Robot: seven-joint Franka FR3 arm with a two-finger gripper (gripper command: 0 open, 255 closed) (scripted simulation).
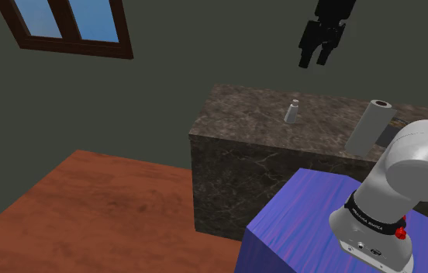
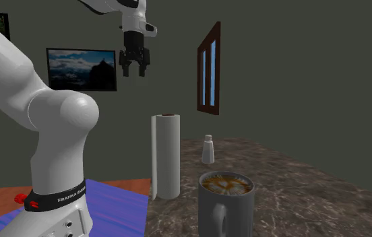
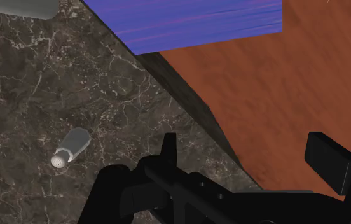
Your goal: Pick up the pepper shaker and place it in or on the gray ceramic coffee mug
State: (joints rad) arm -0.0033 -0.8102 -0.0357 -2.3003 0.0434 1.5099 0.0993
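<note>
The pepper shaker [image 1: 291, 112] is a small pale grey bottle standing upright on the dark marble counter [image 1: 239, 116]. In the second exterior view the shaker [image 2: 207, 149] stands behind the grey mug [image 2: 238, 212], which has brown coffee inside. My black gripper [image 1: 316, 60] hangs high above the counter, open and empty. It is also well above the paper roll in the second exterior view [image 2: 134, 70]. From the wrist, the shaker [image 3: 71, 148] is far below, off to one side of my spread fingers [image 3: 168, 147].
A tall white paper towel roll [image 1: 369, 126] stands on the counter near the stand, beside the mug [image 2: 166, 156]. The stand's blue-purple top [image 1: 305, 217] adjoins the counter. Reddish wood floor [image 1: 88, 209] lies beyond the counter's edge. A window [image 1: 69, 23] is in the wall.
</note>
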